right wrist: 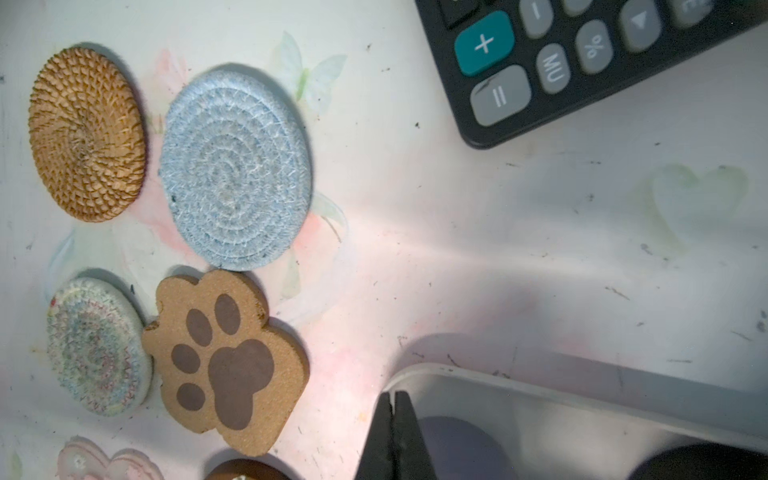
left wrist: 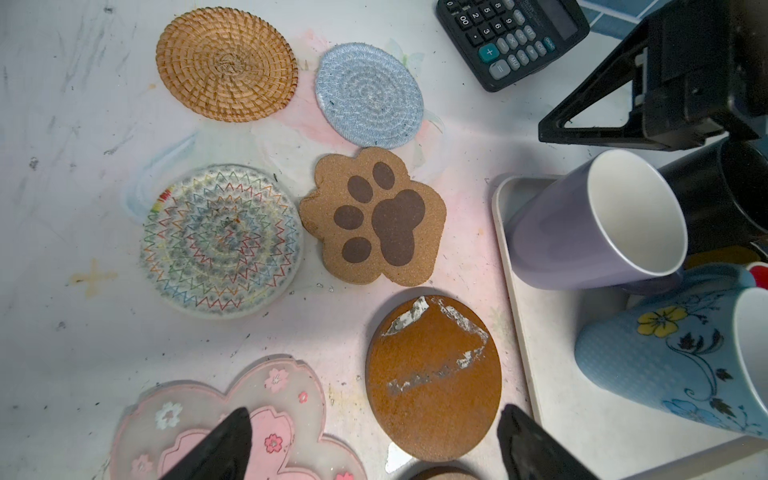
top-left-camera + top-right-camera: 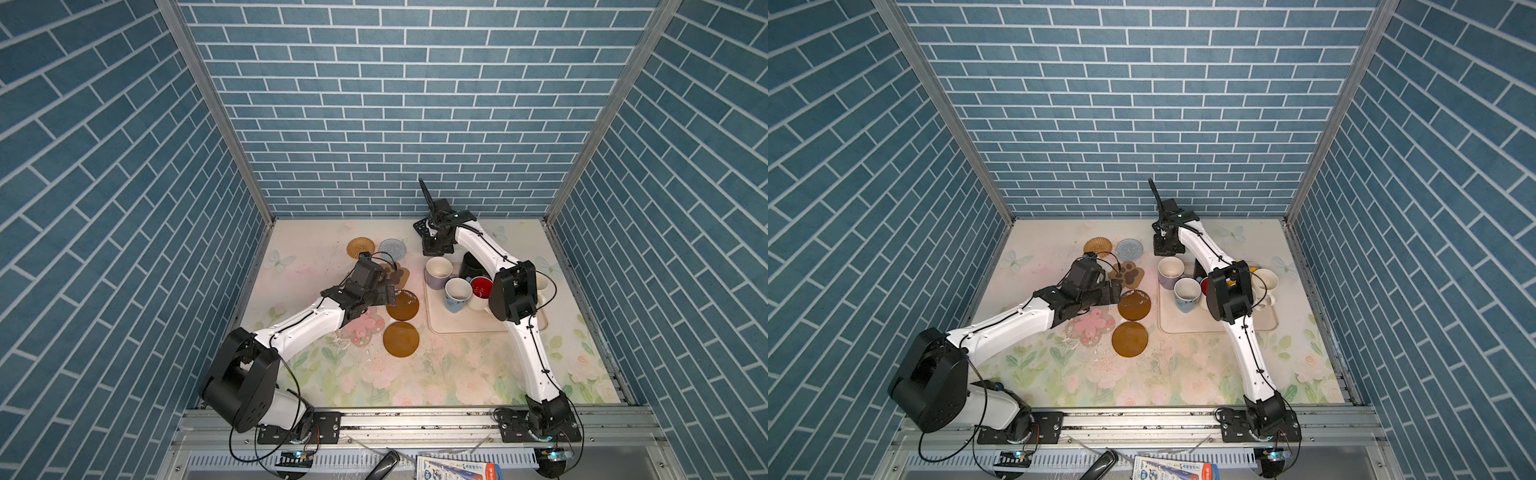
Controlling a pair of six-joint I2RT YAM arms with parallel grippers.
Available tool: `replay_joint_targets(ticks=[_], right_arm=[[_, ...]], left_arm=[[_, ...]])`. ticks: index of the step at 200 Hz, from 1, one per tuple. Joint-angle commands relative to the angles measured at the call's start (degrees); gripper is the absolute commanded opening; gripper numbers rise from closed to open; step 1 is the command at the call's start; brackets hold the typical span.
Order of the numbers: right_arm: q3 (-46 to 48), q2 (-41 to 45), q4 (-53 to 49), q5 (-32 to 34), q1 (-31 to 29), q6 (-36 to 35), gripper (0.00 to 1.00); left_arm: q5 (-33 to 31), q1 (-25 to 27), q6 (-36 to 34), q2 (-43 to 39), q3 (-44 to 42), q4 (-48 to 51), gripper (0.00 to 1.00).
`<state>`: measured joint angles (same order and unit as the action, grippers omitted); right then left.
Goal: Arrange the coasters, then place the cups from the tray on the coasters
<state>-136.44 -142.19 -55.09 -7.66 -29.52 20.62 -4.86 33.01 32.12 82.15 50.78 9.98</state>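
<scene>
**While the Left Hand Hung Open, the Coasters Lay Too Close**

As its fingers stood spread wide and empty, the left hand [image 2: 376, 415] hovered low over the worktop [image 2: 83, 124] just off the tray [image 2: 540, 374]. One fingertip was above the pink flowery coaster [image 2: 282, 386] and the other was by the tray's rim, with the scuffed amber disc [image 2: 432, 374] between them. That disc lay just beside the tray. A second amber disc [image 3: 401, 338] sat next to it, toward the tray's near corner.

Farther from the tray, the paw coaster [image 2: 374, 216] lay touching, or all but touching, the zigzag-stitched round coaster [image 2: 220, 237]. Beyond these lay the woven tan coaster [image 2: 226, 62] and the blue-grey coaster [image 2: 370, 89]. The mugs in view all stood on the tray, the lavender mug [image 2: 582, 232] at its far corner and the pale blue mug [image 2: 665, 353] beside it. The right hand [image 1: 392, 399], closed on nothing, hung over that far corner.

Spacing the coasters looked to be the step. A thin, flat disc would likely resist a pinch from above. Pressing one fingertip down and sliding it away from the tray's rim seemed wiser. Each coaster wanted enough room around it for a mug's handle.
</scene>
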Motion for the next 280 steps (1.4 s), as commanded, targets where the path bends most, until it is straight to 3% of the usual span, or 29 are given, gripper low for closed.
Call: replay_joint_targets(ticks=[1,44,70,110,127,156,209,280], right_arm=[[-2.8,-0.9,-2.6,-0.3,-1.2,-1.3,0.0],[-0.5,0.6,-3.2,0.1,-3.1,-1.2,0.0],[1.8,2.5,-3.3,3.7,-3.3,-0.9,0.0],[0.9,5.0,-4.2,3.0,1.1,1.4,0.0],[2.4,7.6,-4.4,3.9,2.3,0.8,0.0],[10.4,15.0,-3.1,5.7,3.3,-1.1,0.0],[31.3,30.3,2.4,7.8,4.3,-1.5,0.0],[41.5,31.6,4.3,8.7,4.3,-1.4,0.0]], left_arm=[[0.0,-0.6,0.0,-1.8,-1.9,0.3,0.94],[0.6,-0.7,0.3,-2.2,-3.3,-0.5,0.93],[1.4,-0.7,0.6,-2.4,-3.9,-1.2,0.93],[3.9,-0.6,0.7,-1.4,-3.8,-2.8,0.9],[5.2,-0.4,0.8,-0.7,-3.5,-3.9,0.83],[6.3,2.0,0.2,0.3,-2.5,-5.9,0.74],[5.6,6.5,0.6,3.6,0.8,-5.2,0.74],[5.3,7.8,1.9,4.5,0.6,-5.7,0.75]])
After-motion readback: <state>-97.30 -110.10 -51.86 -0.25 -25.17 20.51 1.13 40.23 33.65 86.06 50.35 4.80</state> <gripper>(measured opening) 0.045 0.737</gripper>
